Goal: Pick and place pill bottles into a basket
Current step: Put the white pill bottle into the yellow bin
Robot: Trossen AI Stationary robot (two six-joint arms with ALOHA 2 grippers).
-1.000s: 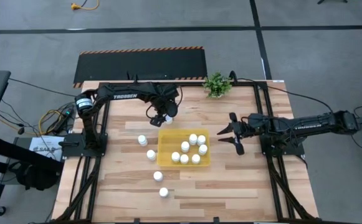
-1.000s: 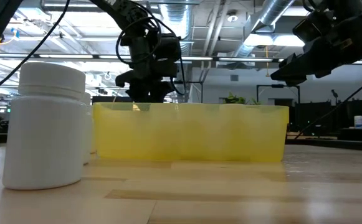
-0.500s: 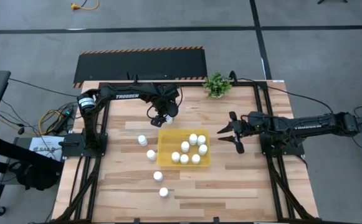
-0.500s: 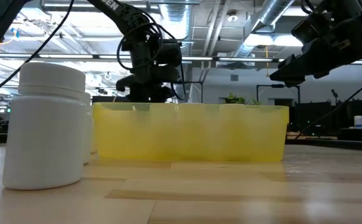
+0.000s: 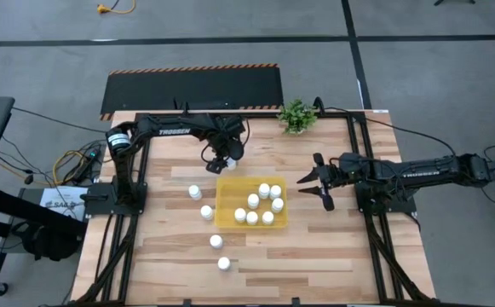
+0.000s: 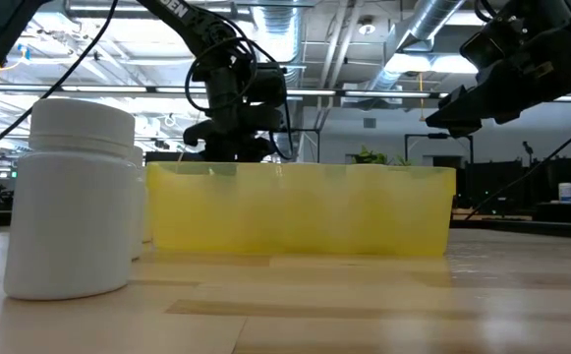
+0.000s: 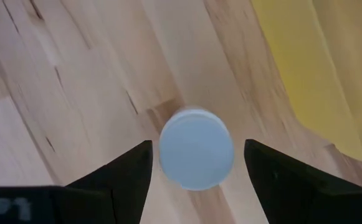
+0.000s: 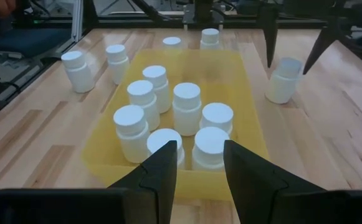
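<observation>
Nearest the front edge of the table (image 5: 315,264) stood two loose bottles (image 5: 223,263), small, white, round caps, w/ bare wood all round them. Two more stood just left of the basket (image 5: 225,203), apart from its wall. The basket was a low yellow tray near the middle of the table; seven bottles stood upright in it, packed toward its right side, w/ its left part bare. Its walls were about as high as the bottles.

To the right, the right gripper (image 5: 313,188) hung beside the basket, not touching it, fingers (image 8: 162,168) partly open, holding nothing. Open wood lay between it and the basket wall.

Farther back, the left gripper (image 5: 221,163) was low over one bottle (image 7: 196,148) standing just past the basket's far left corner. Its fingers (image 7: 121,177) were wide, one each side of the white cap, not touching it. The yellow wall was close by on one side; the other side was bare wood. A plant (image 5: 296,115) sat at the far edge.
</observation>
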